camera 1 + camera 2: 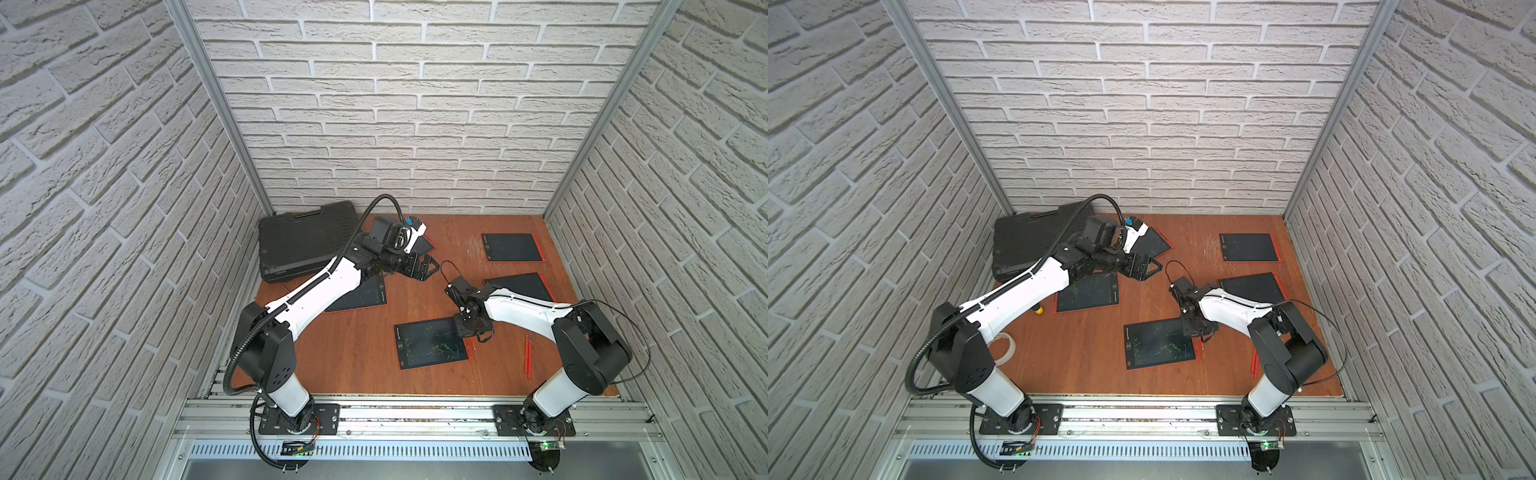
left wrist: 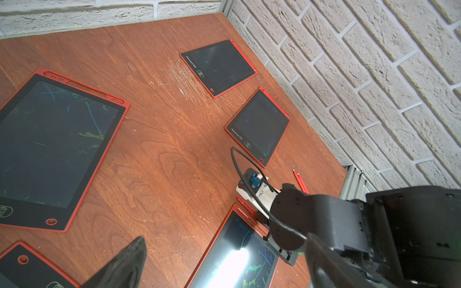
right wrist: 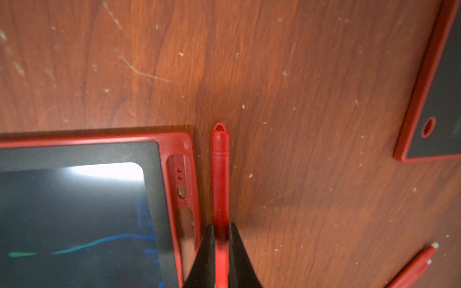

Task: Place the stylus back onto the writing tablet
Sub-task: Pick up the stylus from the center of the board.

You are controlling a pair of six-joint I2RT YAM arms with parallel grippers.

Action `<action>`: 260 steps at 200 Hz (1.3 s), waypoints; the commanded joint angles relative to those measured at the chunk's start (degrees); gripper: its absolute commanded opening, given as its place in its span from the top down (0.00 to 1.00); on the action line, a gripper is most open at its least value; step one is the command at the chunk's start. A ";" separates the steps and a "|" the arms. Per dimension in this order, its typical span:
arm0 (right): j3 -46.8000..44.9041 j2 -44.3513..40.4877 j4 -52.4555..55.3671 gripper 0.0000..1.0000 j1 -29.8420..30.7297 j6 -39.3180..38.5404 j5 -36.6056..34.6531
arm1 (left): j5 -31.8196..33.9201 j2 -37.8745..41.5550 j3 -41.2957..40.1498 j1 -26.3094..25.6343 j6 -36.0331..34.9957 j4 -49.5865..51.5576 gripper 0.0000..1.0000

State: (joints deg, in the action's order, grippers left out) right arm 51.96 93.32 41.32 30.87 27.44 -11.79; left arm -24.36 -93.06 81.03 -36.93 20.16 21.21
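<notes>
Stylus (image 3: 220,174): thin red plastic rod. Probably light, stiff and smooth, so may swivel or slip in narrow pinch. Best hold: mid-shaft, across width.

Position: parallel to and just beside slotted edge of writing tablet (image 3: 180,143), not in slot. Cannot tell whether resting on wooden table (image 3: 311,99) or lifted. In both top views, lower centre of frame.

Right gripper (image 3: 220,240): nearly closed, clamping stylus shaft away from looped end.

Left gripper (image 1: 430,268): spread wide, empty, mid-frame, well apart from stylus.

Both arms are white shells with chunky black joints. Left arm (image 1: 316,291) wears a fat ribbed hose (image 1: 226,380), right arm (image 1: 523,309) just a thin black cable (image 2: 232,159). Screwed-down black base plates (image 1: 328,417).
</notes>
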 commanded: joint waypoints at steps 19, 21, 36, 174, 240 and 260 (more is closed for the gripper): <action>0.86 1.38 -0.49 0.89 0.68 0.50 -0.33 | -0.26 1.38 -0.48 -0.23 -0.67 -0.75 0.02; 0.86 1.42 -0.57 0.89 0.64 0.44 -0.34 | -0.32 1.39 -0.45 -0.22 -0.66 -0.78 0.02; 0.77 1.74 -0.67 0.88 0.68 0.60 -0.40 | -0.32 1.30 -0.44 -0.25 -0.65 -0.71 0.02; 0.77 -1.63 1.85 0.93 0.77 0.60 -2.45 | -1.39 1.21 -0.53 -0.33 -0.74 -0.95 0.02; 0.01 -6.52 2.57 0.92 0.77 -0.77 1.33 | -1.89 0.99 -0.44 -0.30 -0.74 -1.01 0.02; -0.54 -7.42 1.79 0.92 0.77 -0.89 2.92 | -2.44 0.88 -0.38 -0.28 -0.87 -1.04 0.02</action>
State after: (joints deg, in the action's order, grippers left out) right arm 52.40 87.79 43.05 31.35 27.22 -11.11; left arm -25.34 -93.06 81.03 -37.04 20.14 21.21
